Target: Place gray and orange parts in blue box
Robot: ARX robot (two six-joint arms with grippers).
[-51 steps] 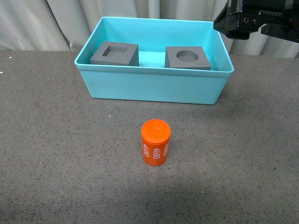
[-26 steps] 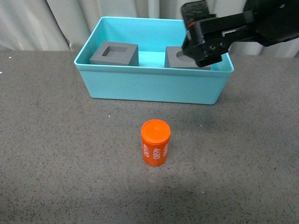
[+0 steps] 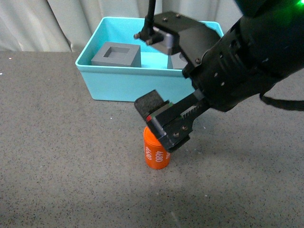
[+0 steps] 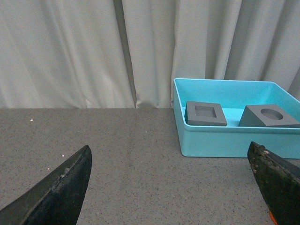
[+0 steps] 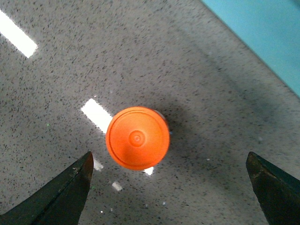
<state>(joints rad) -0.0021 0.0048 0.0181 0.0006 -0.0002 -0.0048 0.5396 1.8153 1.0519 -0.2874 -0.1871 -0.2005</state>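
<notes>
Gray cubes (image 4: 205, 114) in box (image 3: 128, 84), orange cylinder (image 3: 156, 156) outside

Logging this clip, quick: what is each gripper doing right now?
Left gripper: open, empty.
Right gripper: open, over the orange cylinder, not gripping it.

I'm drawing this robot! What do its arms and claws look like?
The right arm is chunky and black, with a green glow, a black cable and a grey block. The right gripper has black fingers, a toothed rail and a red mark. The left gripper shows only black wedge-shaped tips.
</notes>
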